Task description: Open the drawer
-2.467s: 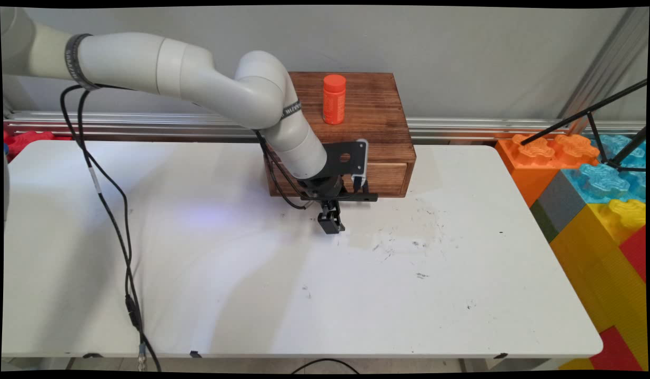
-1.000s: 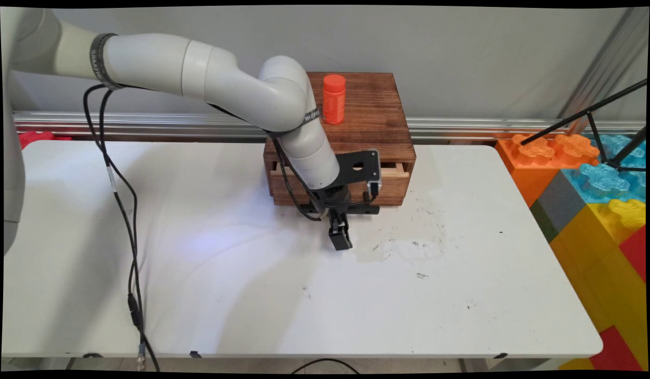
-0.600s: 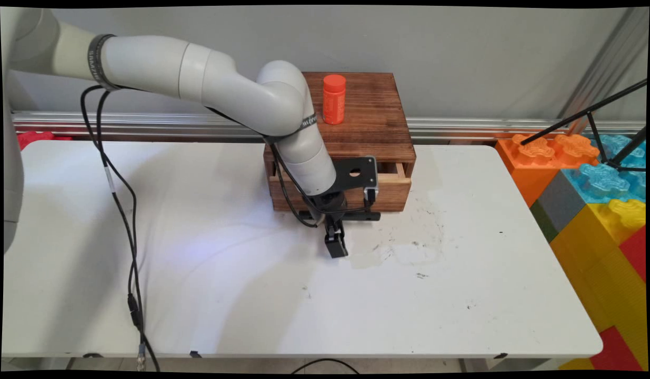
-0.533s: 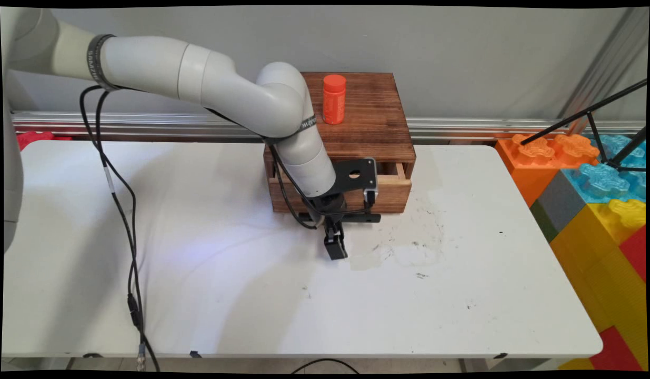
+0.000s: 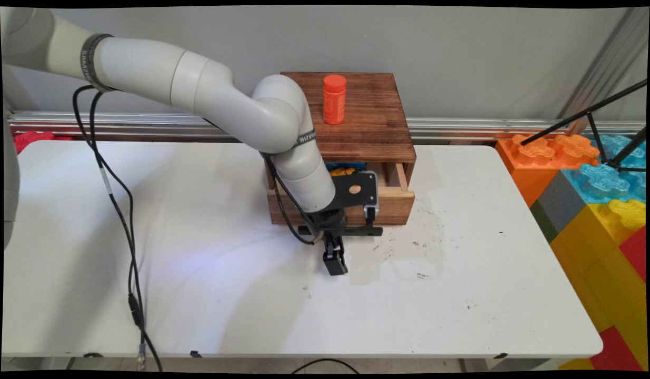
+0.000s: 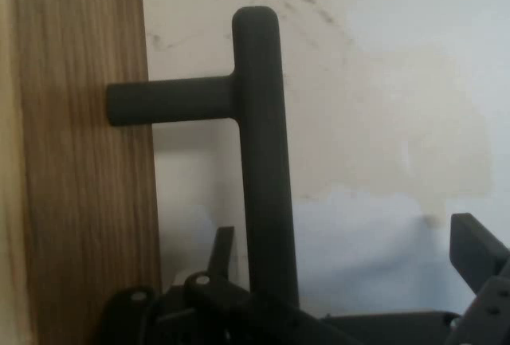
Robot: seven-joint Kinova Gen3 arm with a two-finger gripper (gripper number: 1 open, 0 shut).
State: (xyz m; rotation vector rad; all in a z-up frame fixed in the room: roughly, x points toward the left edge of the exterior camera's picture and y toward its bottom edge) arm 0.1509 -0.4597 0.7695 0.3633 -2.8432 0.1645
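Two views are reaching you, hand first. You are looking at a dark-stained wooden box (image 5: 375, 131) sitting at the middle of the table's (image 5: 198, 295) far edge. Its paler drawer (image 5: 396, 202) is standing partly pulled out toward the near edge. Something blue and orange (image 5: 343, 169) is showing inside it, too hidden to name. A black handle (image 5: 375, 230) is running along the drawer front, its long axis lying parallel to the table's near edge. The gripper (image 5: 335, 266) is hanging just in front of that bar, pointing down at the scuffed white tabletop. A smooth orange cylindrical bottle (image 5: 334, 99) is standing upright on the box's grained lid. Big plastic building blocks (image 5: 593, 179) are stacking up off the table's right edge.

In the hand view, the handle (image 6: 259, 138) is appearing as a matte round bar on a short stem entering the grained drawer front (image 6: 80, 162). The gripper (image 6: 351, 241) is standing open: one fingertip (image 6: 223, 245) is sitting just beside the bar, the other (image 6: 478, 249) well apart, with the bar passing between them.
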